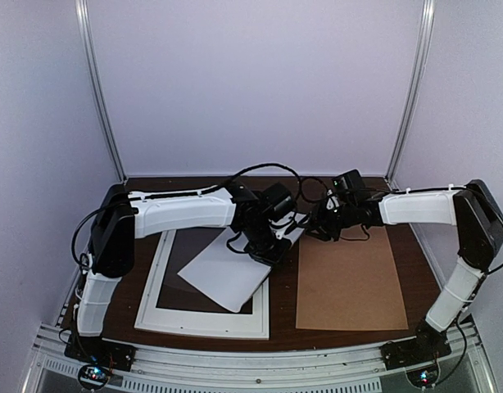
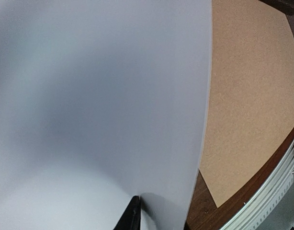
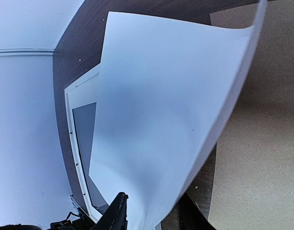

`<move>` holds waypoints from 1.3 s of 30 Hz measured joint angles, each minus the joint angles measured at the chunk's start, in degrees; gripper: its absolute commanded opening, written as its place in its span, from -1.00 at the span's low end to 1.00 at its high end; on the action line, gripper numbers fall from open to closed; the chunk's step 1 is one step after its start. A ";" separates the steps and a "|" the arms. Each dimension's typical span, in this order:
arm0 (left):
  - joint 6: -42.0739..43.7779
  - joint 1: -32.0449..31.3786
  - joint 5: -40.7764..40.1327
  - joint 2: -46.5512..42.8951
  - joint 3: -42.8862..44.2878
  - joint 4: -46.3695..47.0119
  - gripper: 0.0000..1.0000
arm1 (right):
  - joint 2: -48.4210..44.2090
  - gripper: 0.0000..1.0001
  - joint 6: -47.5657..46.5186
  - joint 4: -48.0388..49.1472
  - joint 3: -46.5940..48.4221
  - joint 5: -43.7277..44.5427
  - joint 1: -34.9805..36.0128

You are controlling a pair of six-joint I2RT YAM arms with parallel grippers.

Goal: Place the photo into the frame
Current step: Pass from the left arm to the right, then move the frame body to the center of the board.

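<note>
Print position: the large rectangular paper print (image 1: 227,274), white back up, lies tilted over the right half of the thin-railed white rectangular frame (image 1: 204,326), which is flat on the dark wooden table (image 1: 281,304).
Edges: the print's near corner appears to rest inside the frame's window. Its far right corner is raised and curled between my grippers.
Open room: a bare strip of table separates the frame from the plain brown flat backing board (image 1: 350,278).
Left gripper (image 1: 272,241): one dark finger (image 2: 132,215) shows against the sheet. I cannot tell whether it grips.
Right gripper (image 1: 317,223): released, with fingers (image 3: 117,213) apart on either side of the curled edge.
View difference: only the left wrist view does not show the frame's grey window under the print.
Obstructions: black cables (image 1: 268,169) loop behind both wrists.
</note>
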 measured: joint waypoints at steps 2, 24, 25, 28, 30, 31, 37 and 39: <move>0.00 0.00 0.04 0.07 0.00 0.04 -0.56 | 0.15 -0.39 -0.22 -0.50 0.02 0.50 0.00; 3.65 -0.02 2.78 -4.61 -7.43 5.46 0.54 | 0.31 -1.00 -10.49 -11.72 6.21 4.94 -0.59; 4.13 0.00 2.12 -6.32 -8.90 5.53 0.59 | 0.33 -1.00 -12.02 -13.22 7.19 4.90 -0.68; 5.86 0.17 -0.85 -12.59 -12.76 5.62 0.67 | 0.39 -1.00 -16.76 -17.05 10.10 4.55 -1.16; 6.82 0.68 -2.40 -17.31 -15.13 5.51 0.68 | 0.44 -1.00 -20.00 -19.74 11.91 3.85 -1.60; 7.21 1.29 -2.97 -19.78 -16.17 5.44 0.68 | 0.52 -1.00 -21.59 -20.98 12.70 3.34 -1.86; 8.15 11.61 -5.33 -29.88 -20.79 5.49 0.69 | 2.16 -1.00 -28.65 -26.18 14.56 -2.64 -3.45; 8.20 15.19 -6.73 -31.04 -22.34 5.40 0.70 | 2.95 -1.00 -30.10 -26.95 14.56 -5.31 -3.82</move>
